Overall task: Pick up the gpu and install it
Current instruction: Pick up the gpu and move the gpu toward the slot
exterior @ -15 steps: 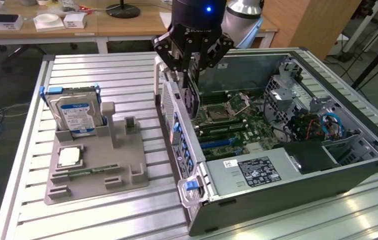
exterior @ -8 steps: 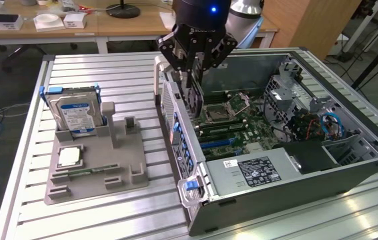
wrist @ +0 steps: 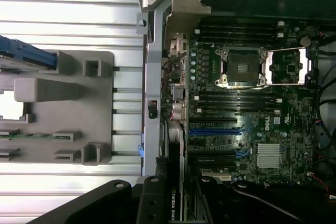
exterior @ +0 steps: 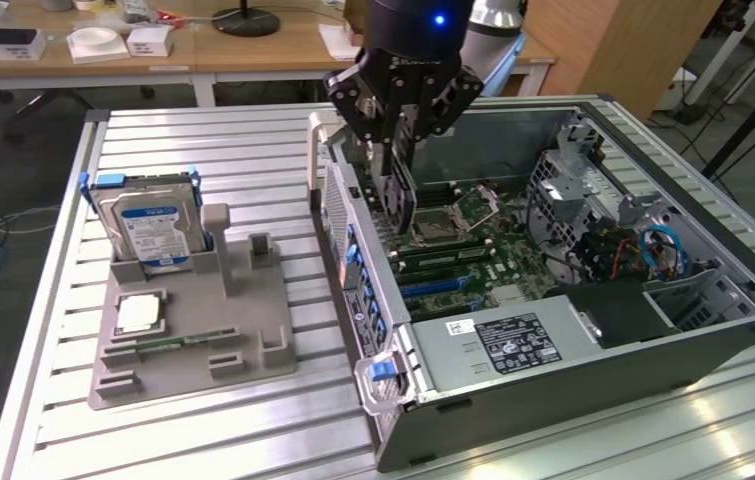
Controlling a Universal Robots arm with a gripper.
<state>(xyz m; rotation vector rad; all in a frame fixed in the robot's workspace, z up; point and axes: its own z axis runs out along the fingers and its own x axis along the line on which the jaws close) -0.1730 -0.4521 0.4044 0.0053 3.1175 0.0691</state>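
The black robot gripper point(exterior: 399, 140) holds the thin flat black gpu card point(exterior: 401, 200) tight, in the upper middle of the exterior view. The card hangs upright over the green motherboard point(exterior: 481, 262) in the open grey metal computer case point(exterior: 591, 380).

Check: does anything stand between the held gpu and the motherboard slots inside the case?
Nothing visible does. The gripper holds the gpu on edge over the open case; the space between it and the blue slot on the motherboard looks free. The cables lie toward the exterior view's right.
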